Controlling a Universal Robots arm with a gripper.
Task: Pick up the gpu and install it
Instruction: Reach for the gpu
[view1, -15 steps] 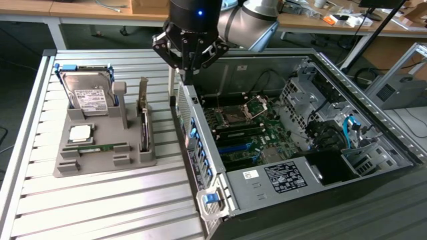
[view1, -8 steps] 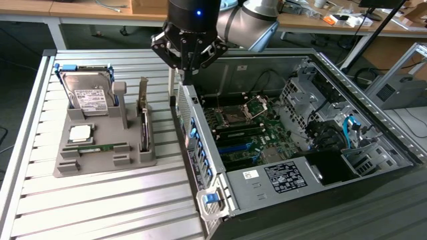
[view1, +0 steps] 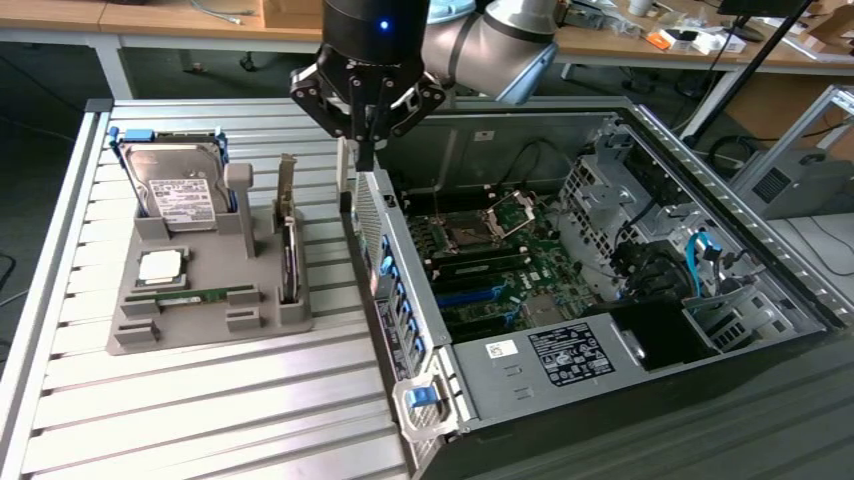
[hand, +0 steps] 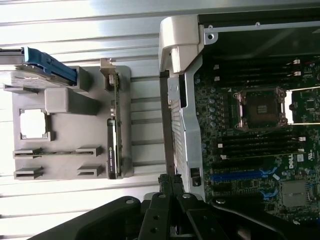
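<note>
Over the computer case (view1: 400, 300) wall, the fingers (view1: 364, 135) sit fully closed and empty; the gpu (view1: 286, 245) stands edgewise in the holder (view1: 160, 330) beside the case on the desk (view1: 200, 400), top edge apparently presented for grasping.

Gpu (view1: 288, 262) on edge in holder (view1: 187, 335), on table (view1: 200, 420), exterior view's left of case (view1: 395, 262).

A robotics lab: an open computer case (view1: 461, 135) on a slatted metal bench (view1: 200, 410), cluttered desks (view1: 160, 18) behind.
</note>
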